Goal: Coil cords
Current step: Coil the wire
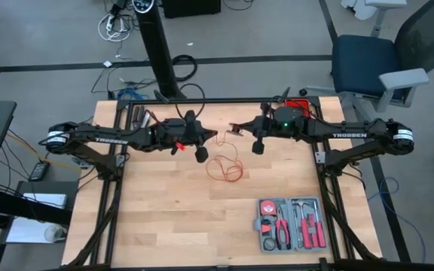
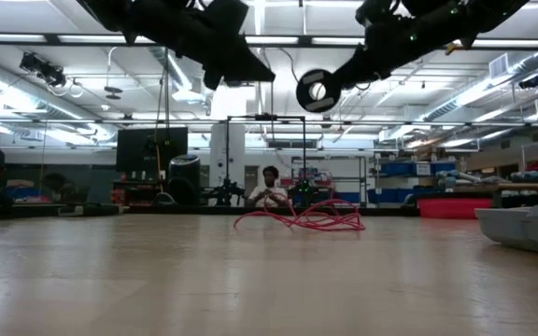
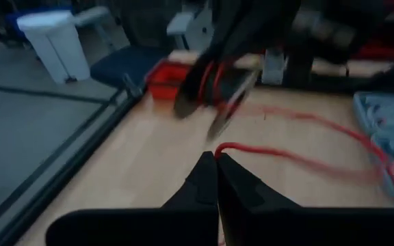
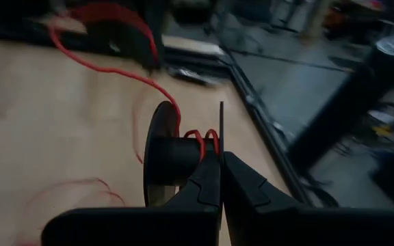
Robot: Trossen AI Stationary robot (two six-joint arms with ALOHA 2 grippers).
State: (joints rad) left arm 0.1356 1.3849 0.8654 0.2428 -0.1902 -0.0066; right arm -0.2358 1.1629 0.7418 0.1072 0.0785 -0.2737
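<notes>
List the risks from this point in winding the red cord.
The right gripper pinches only the black spool's thin flange, so the spool may twist or slip loose. The left gripper holds the red cord at one point, and its loose loops on the table may snag or tangle when pulled.
</notes>
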